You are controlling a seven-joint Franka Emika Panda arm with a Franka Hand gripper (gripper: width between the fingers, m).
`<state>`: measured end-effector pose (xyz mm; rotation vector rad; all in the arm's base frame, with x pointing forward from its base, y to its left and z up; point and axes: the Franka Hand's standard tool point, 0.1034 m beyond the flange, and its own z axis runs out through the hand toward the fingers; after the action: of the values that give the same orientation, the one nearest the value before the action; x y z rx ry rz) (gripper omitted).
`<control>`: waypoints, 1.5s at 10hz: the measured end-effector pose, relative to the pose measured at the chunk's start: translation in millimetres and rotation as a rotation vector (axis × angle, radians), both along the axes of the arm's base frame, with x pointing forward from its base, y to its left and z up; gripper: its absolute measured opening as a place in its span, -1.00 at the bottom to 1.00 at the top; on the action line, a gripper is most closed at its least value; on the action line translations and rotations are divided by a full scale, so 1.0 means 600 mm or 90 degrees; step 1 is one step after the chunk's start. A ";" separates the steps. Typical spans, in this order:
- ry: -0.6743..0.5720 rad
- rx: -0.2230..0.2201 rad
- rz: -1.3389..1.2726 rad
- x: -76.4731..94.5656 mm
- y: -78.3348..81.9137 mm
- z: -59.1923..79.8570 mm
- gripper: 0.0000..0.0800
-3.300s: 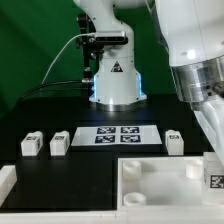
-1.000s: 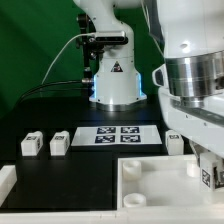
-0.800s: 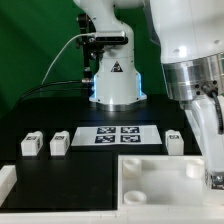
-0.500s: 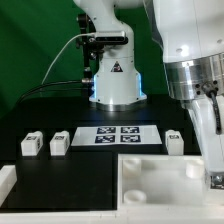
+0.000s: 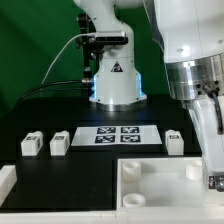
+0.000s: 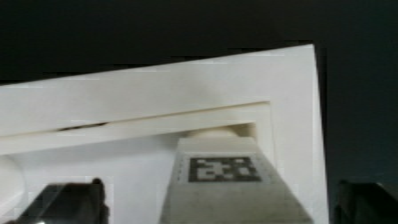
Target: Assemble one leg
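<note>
Behind everything hangs a green backdrop, with a black table (image 5: 30, 120) under the parts. Big white panel (image 5: 150, 180) sits up front, marker board (image 5: 118, 136) behind it showing four tags. Four legs: (image 5: 33, 144), (image 5: 59, 143), (image 5: 175, 141). Gripper (image 5: 212, 172) hangs over the panel; its fingers stand open. No readable writing, only tags.

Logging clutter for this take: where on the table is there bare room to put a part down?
Bare black table lies behind the two legs at the exterior view's left, and in the wide area in front of them, left of the white panel. The exterior view's right is crowded: the arm hangs over the white panel.
</note>
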<state>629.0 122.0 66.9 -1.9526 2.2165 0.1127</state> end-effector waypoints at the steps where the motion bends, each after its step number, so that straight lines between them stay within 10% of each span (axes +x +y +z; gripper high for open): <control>1: -0.012 0.002 0.006 0.001 0.006 0.011 0.62; 4: -0.032 0.010 0.014 0.005 0.020 0.047 0.62; 15: -0.013 0.003 0.267 -0.013 0.012 0.021 0.62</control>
<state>621.3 129.2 79.3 -2.3735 1.7591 0.1531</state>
